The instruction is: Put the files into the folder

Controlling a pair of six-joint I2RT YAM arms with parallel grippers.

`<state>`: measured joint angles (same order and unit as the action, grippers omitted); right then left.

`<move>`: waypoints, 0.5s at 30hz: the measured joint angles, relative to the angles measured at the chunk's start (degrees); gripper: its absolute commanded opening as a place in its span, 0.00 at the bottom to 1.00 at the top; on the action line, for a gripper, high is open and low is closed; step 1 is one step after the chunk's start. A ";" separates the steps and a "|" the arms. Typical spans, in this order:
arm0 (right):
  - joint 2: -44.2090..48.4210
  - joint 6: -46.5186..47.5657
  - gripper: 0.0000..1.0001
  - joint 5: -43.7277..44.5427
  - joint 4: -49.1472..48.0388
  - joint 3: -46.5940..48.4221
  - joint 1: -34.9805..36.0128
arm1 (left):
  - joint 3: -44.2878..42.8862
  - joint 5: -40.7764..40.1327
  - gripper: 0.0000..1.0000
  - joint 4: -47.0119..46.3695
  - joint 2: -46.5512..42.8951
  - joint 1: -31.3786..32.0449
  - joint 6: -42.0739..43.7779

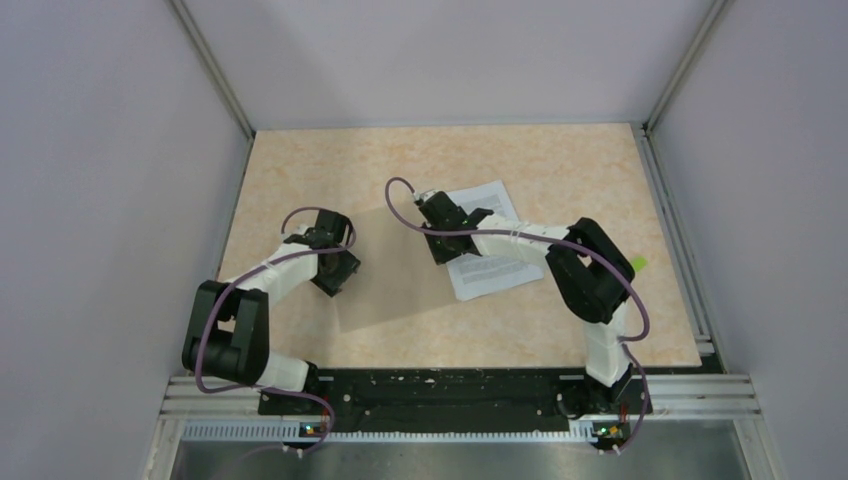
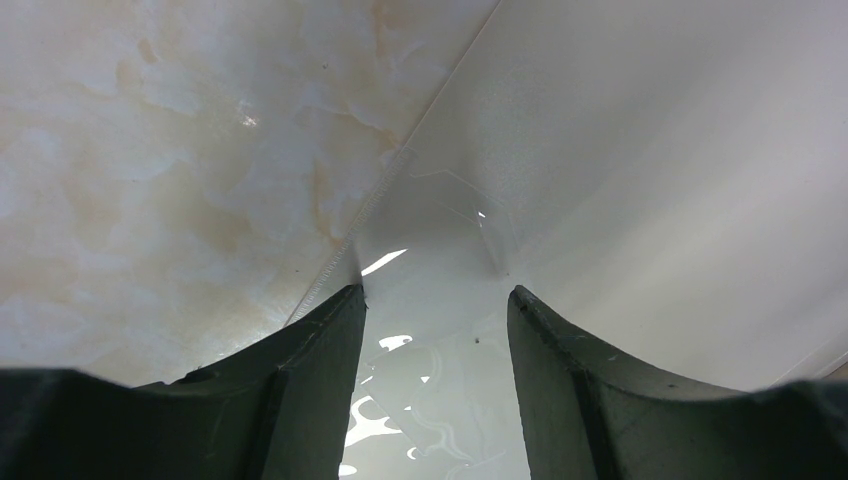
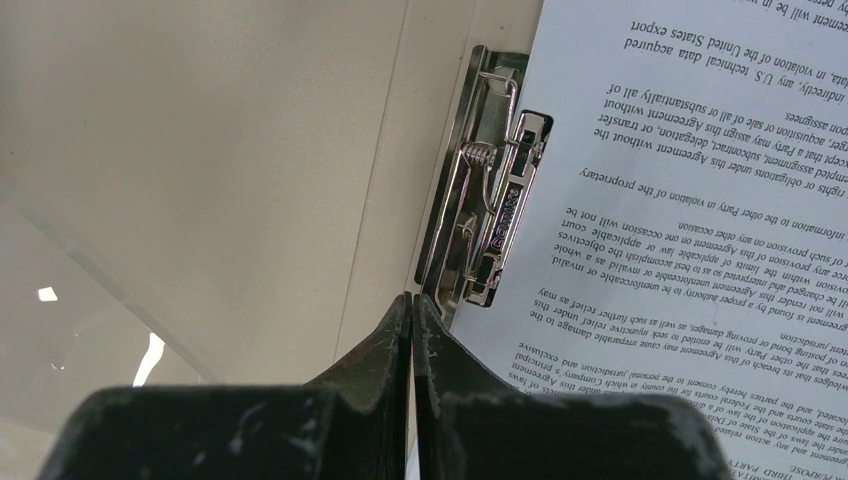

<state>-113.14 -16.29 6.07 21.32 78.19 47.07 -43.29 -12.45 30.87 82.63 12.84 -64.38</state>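
Legible text: one sheet only, upside down in our right wrist view.
On the white printed paper sheet (image 3: 690, 220) we read black legal lines: "any U.S. technical data acquired", "United States", "this Agreement", "information to the other Party in violation of the proprietary". The silver metal spring clip (image 3: 497, 200) beside it carries an engraved mark we can't read. Top-view print illegible.

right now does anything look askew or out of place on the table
The printed sheet lies skewed to the edges of the table, and so does the folder. A small green thing peeks out behind the right arm, away from the papers. Nothing looks spilled or torn.
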 measured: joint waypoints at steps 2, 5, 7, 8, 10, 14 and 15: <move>-0.04 -0.24 0.00 0.00 0.66 0.39 0.00 | 0.00 -0.02 0.60 0.00 0.00 0.00 0.00; -0.46 -0.37 0.00 -0.02 1.68 1.27 0.00 | 0.00 0.00 0.60 0.00 0.02 0.02 0.02; -0.74 -0.42 0.00 0.00 2.36 1.84 0.00 | 0.00 0.00 0.60 0.00 0.02 0.00 0.02; -0.74 -0.44 0.00 0.00 2.51 1.90 0.00 | 0.00 -0.02 0.60 0.00 0.02 0.00 0.02; -0.92 -0.44 0.00 0.00 3.23 2.45 0.00 | 0.00 0.00 0.61 0.00 0.02 0.00 0.07; -0.94 -0.59 0.00 0.02 4.11 2.86 0.00 | -0.04 0.02 0.62 -0.02 0.04 0.02 0.39; -0.94 -0.70 0.01 0.04 4.35 3.02 0.00 | -0.11 0.04 0.62 -0.02 0.11 0.02 0.50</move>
<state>-114.08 -16.99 6.11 25.67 81.21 47.07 -43.40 -12.40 30.85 82.74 12.86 -63.88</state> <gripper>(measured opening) 0.003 0.606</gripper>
